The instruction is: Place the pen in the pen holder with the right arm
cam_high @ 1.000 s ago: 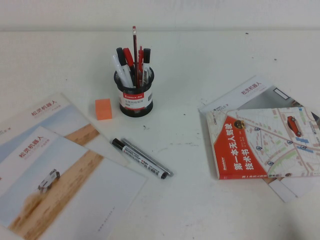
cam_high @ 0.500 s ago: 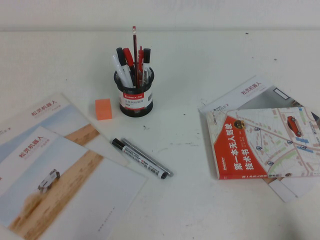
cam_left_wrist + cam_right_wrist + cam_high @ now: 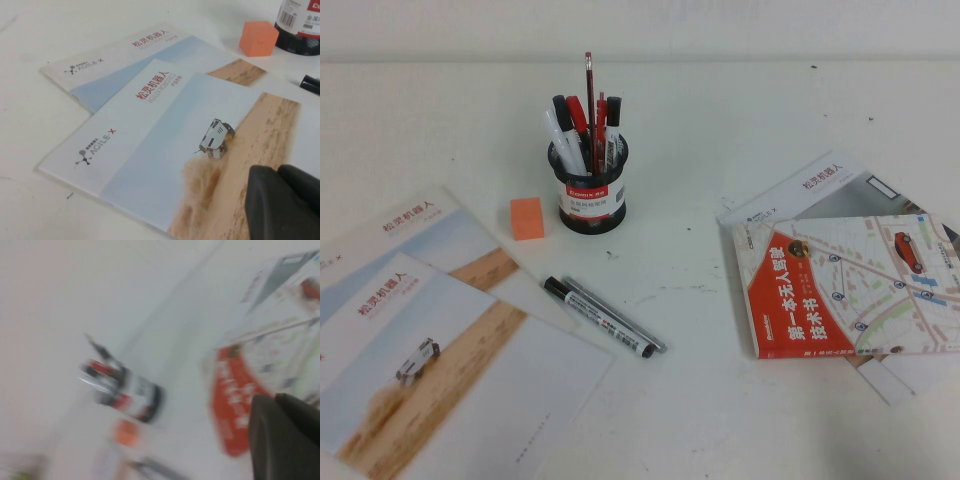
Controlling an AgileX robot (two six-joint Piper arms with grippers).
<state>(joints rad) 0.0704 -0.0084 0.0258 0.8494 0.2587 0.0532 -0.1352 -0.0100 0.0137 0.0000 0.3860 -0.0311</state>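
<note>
In the high view neither arm appears, so each gripper is known only from its own wrist camera. The left gripper (image 3: 282,202) shows as a dark finger mass at the lower right of the left wrist picture, hanging over two overlapping AgileX brochures (image 3: 165,150); whether its fingers are apart or together I cannot tell. The right gripper (image 3: 285,435) is a similar dark shape at the lower right of the blurred right wrist picture, raised above the table and holding nothing that can be seen; its fingers too cannot be read.

Nearest the camera in the high view, at lower left, lie the brochures (image 3: 430,340). Just past their right corner, slightly left of frame centre, is the pen (image 3: 597,317), a thick marker with white printed barrel and black ends. Its long axis runs diagonally, cap toward the upper left, far end toward the lower right. A thinner silver pen (image 3: 620,312) lies touching it along its upper-right side, parallel. At right of frame, well apart, sits an orange and white book (image 3: 845,285) on loose papers.

Farther back, an orange eraser block (image 3: 527,217) stands just left of the pen holder (image 3: 588,195), a black mesh cup already crowded with pens and pencils, above and slightly left of the marker.

Judging from this, the right arm must come in from the right, across the book, and close across the barrel, with the silver pen right at the near jaw's side
</note>
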